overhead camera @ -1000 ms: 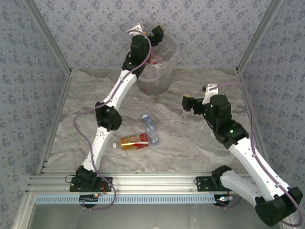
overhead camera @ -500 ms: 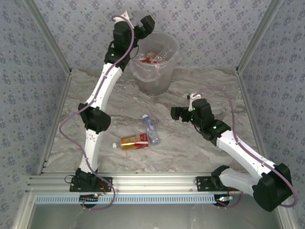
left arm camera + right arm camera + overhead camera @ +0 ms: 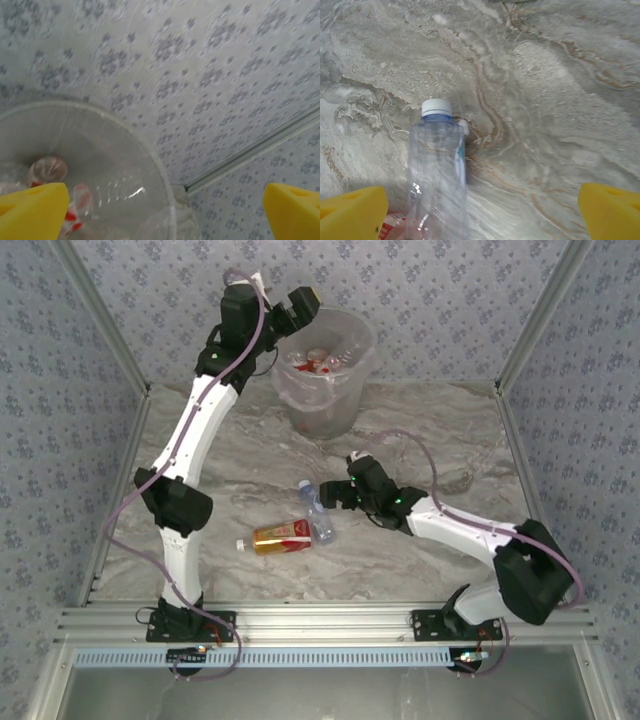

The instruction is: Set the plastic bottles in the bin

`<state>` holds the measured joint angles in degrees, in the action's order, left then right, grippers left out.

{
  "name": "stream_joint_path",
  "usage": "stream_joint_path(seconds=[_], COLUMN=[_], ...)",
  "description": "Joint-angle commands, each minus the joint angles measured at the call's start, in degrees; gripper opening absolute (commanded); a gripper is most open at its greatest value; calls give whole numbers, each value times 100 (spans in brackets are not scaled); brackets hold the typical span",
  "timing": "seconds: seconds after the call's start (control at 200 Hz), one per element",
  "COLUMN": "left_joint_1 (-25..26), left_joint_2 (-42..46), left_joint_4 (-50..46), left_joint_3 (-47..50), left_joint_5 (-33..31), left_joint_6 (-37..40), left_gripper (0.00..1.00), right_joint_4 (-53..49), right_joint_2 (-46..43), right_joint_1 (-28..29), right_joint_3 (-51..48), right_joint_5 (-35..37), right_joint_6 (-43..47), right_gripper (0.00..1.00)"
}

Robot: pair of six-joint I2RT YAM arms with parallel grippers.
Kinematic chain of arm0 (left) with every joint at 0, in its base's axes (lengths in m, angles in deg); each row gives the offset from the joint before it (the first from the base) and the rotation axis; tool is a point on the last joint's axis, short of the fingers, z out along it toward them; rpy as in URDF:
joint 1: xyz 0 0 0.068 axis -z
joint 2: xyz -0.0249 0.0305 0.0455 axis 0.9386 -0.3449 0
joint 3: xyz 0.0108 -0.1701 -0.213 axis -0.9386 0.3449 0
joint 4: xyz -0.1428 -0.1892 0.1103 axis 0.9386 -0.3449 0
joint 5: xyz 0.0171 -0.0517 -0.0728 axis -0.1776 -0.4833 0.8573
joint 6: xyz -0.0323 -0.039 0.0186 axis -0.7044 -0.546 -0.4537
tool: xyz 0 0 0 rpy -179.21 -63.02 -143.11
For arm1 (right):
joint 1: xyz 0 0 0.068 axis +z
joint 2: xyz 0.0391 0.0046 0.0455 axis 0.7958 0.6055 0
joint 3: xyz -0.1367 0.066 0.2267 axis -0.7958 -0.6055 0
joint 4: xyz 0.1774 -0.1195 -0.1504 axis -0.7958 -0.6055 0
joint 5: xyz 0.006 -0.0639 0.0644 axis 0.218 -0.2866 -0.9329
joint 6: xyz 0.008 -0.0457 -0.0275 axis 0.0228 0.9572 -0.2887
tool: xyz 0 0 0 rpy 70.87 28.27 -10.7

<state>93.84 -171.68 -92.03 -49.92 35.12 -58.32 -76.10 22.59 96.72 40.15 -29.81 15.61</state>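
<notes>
The bin (image 3: 330, 412) stands at the back of the table with several plastic bottles (image 3: 320, 360) inside; the left wrist view shows its rim (image 3: 155, 160) and a red-and-white label (image 3: 47, 170) in it. My left gripper (image 3: 304, 304) (image 3: 162, 215) hangs open and empty at the bin's left rim. On the table lie a clear bottle (image 3: 318, 510) (image 3: 437, 175) with a white cap (image 3: 436, 106) and a gold-and-red bottle (image 3: 283, 536). My right gripper (image 3: 336, 496) (image 3: 481, 215) is open just right of the clear bottle. The bottle lies between the yellow fingertips (image 3: 352, 212), nearer the left one, untouched.
Patterned walls close the table on three sides, with metal corner posts (image 3: 530, 320). The aluminium rail (image 3: 320, 620) with both arm bases runs along the near edge. The left arm's links (image 3: 185, 455) stretch over the table's left side.
The left gripper drew back from over the bin to its left rim and finished opening. The right arm swung left and down to the clear bottle.
</notes>
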Motion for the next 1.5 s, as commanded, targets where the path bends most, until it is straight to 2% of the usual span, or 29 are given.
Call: stream_joint_path(seconds=[0.0, 0.09, 0.245, 0.295, 0.355, 0.465, 0.58, 0.69, 0.755, 0.944, 1.129, 1.254, 1.494], left_joint_1=[-4, 6, -2, -13, -10, -35, -119, -256, -354, -676, -866, -911, -1025], left_joint_2=[577, 1196, 2692, 3058, 3427, 3966, 4472, 4900, 5118, 5634, 5812, 5821, 5772], left_joint_4=[-268, 160, 2469, 2614, 2327, 1704, 1268, 951, 839, 696, 625, 582, 518], left_joint_3=[450, 1658, 4961, 5579, 5985, 6505, 7067, 7483, 7673, 8134, 8359, 8409, 8415], left_joint_5=[-15, -194, -875, -1068, -1302, -1642, -1964, -2253, -2365, -2601, -2616, -2615, -2612], left_joint_6=[112, 12, -421, -452, -411, -278, -241, -256, -304, -488, -591, -610, -631], left_gripper=[99, 99, 99, 99, 100, 99, 99, 99, 100, 99, 100, 99, 100], right_joint_4=[92, 68, -81, -207, -430, -689, -933, -1339, -1452, -2128, -2613, -3197, -3321], right_joint_2=[437, 763, 1279, 1429, 1611, 1894, 2253, 2524, 2661, 2959, 3193, 3472, 3794], right_joint_1=[173, 276, 368, 397, 410, 437, 468, 597, 581, 579, 463, 461, 407], right_joint_3=[414, 648, 1082, 1240, 1451, 1760, 2221, 2471, 2571, 2992, 3184, 3534, 3828], right_joint_5=[-71, -47, -144, -70, 65, 173, -70, 547, 640, 236, 0, 169, 127], right_joint_6=[-387, -622, -762, -794, -841, -786, -627, -832, -801, 104, 216, 330, 279], right_gripper=[100, 100, 98, 97, 96, 91, 90, 88, 86, 81, 79, 79, 80])
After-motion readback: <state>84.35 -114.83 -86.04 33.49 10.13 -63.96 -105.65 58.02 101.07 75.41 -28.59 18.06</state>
